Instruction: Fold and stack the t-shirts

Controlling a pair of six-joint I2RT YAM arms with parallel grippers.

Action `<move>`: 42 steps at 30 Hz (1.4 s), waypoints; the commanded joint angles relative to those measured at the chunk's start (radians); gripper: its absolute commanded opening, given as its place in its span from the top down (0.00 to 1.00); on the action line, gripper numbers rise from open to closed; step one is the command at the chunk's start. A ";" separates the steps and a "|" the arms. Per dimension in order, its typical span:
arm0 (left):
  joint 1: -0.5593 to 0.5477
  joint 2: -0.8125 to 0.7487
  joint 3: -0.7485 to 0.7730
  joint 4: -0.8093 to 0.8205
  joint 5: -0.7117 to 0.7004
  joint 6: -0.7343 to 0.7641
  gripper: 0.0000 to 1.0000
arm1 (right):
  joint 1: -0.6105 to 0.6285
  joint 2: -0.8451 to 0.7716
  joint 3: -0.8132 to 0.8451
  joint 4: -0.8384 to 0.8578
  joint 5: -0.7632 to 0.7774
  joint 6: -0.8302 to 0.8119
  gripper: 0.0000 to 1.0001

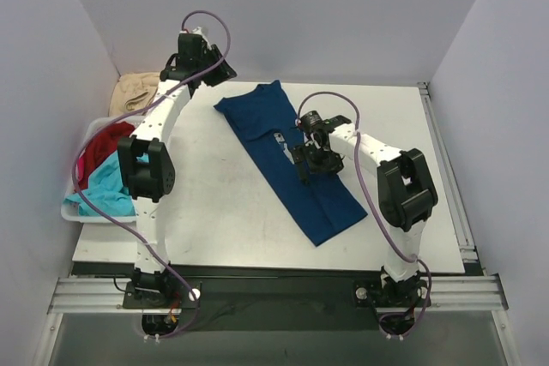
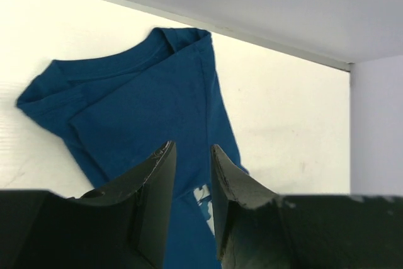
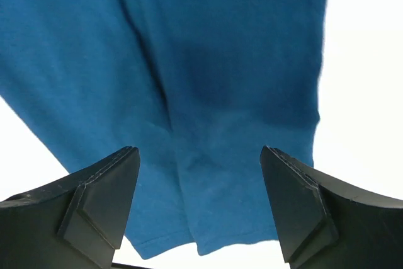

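The navy blue t-shirt [image 1: 287, 156] lies on the white table, folded lengthwise into a long strip that runs diagonally from back left to front right. A bit of its pale print [image 1: 280, 141] shows at the fold. My left gripper [image 1: 199, 70] hangs high over the back of the table, near the shirt's collar end [image 2: 145, 99]. Its jaws [image 2: 192, 149] stand narrowly apart and hold nothing. My right gripper [image 1: 310, 160] hovers over the middle of the strip, wide open and empty [image 3: 198, 155], with the shirt's hem end [image 3: 220, 61] below it.
A white bin [image 1: 73, 212] at the table's left edge holds a red shirt [image 1: 107, 143] and a turquoise shirt [image 1: 103, 186]. A tan cloth [image 1: 141, 90] lies in the back left corner. A metal rail [image 1: 446, 169] runs along the right edge.
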 commanded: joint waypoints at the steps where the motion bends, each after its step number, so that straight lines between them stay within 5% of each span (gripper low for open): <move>1: 0.010 -0.023 -0.054 -0.107 -0.067 0.089 0.61 | 0.011 -0.003 -0.014 0.022 -0.051 -0.055 0.20; 11: 0.006 -0.044 -0.048 -0.225 -0.145 0.091 0.66 | 0.044 0.076 -0.044 0.018 -0.058 0.008 0.22; 20: 0.003 -0.250 -0.294 -0.248 -0.196 0.105 0.67 | 0.099 0.143 -0.101 0.010 -0.057 0.146 0.27; 25: 0.000 -0.348 -0.416 -0.248 -0.223 0.121 0.67 | 0.220 0.166 -0.097 -0.016 -0.011 0.358 0.27; 32: -0.007 -0.515 -0.599 -0.249 -0.275 0.094 0.67 | 0.353 0.327 0.095 -0.108 0.044 0.497 0.30; 42: -0.058 -0.701 -0.714 -0.363 -0.295 0.083 0.67 | 0.346 0.415 0.270 -0.108 0.162 0.528 0.30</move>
